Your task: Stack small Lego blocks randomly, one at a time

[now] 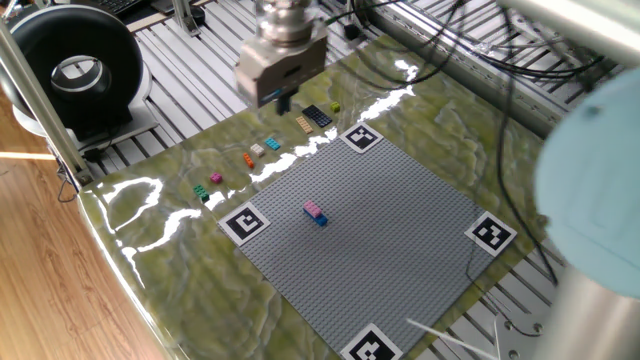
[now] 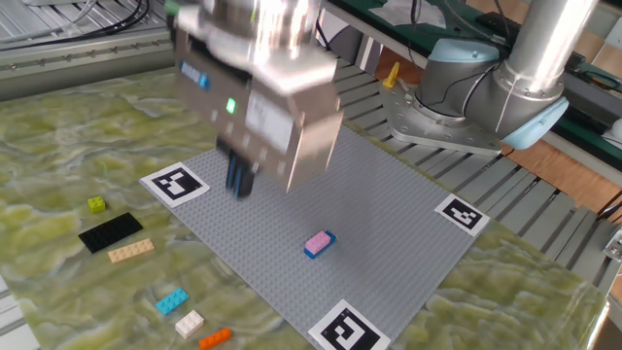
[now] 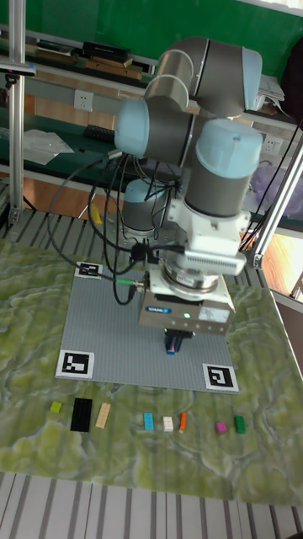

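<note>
— Where do the loose bricks sit against the gripper (image 3: 177,344)?

— In the tall fixed view they run in a row across the lower part of the frame, below the gripper and clear of it. From the left: a lime brick (image 3: 55,407), a black plate (image 3: 82,414), a tan brick (image 3: 103,413), a cyan brick (image 3: 149,421), a white brick (image 3: 167,424), an orange brick (image 3: 183,420), a magenta brick (image 3: 220,428), a green brick (image 3: 238,424).

— And the stacked pair?

— The pink-on-blue stack (image 2: 319,243) stands on the grey baseplate (image 2: 389,214), right of the gripper (image 2: 238,178) in the other fixed view, apart from it.

— The fingers?

— Close together, almost no gap. Whether they hold anything, I cannot tell; they hang above the green mat, touching nothing.
</note>
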### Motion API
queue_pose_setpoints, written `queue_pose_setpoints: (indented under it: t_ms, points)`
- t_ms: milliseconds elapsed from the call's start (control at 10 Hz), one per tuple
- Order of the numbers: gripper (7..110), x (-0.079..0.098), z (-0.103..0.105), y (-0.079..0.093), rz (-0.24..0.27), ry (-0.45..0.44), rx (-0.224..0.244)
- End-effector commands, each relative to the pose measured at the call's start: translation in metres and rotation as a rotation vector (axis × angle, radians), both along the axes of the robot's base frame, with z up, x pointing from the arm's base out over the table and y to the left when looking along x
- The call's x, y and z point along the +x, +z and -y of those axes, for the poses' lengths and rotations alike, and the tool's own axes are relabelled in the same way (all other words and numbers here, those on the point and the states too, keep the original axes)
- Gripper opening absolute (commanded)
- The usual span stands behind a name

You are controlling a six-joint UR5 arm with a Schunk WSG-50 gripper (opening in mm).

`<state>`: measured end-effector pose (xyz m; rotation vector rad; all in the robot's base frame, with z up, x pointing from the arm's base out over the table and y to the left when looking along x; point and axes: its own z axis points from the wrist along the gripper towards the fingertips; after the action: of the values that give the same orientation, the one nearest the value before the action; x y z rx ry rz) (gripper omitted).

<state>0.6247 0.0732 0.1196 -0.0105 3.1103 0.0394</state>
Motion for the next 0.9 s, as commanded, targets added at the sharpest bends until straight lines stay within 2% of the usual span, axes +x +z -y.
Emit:
queue_pose_setpoints:
  t_ms: [0, 200, 400, 500, 700, 800]
  points:
    - [7, 0.032, -0.016, -0.006, 0.008, -0.022, 0.030]
    - [7, 0.046, -0.012, -0.010, 0.032, -0.018, 0.042]
    - [7, 0.048, -0.007, -0.008, 0.033, -0.009, 0.034]
    - [7, 0.046, -0.008, -0.008, 0.024, -0.008, 0.036]
    - [7, 0.037, 0.000, -0.009, -0.007, 0.046, 0.003]
    - [7, 0.034, -0.001, -0.009, -0.021, 0.063, 0.008]
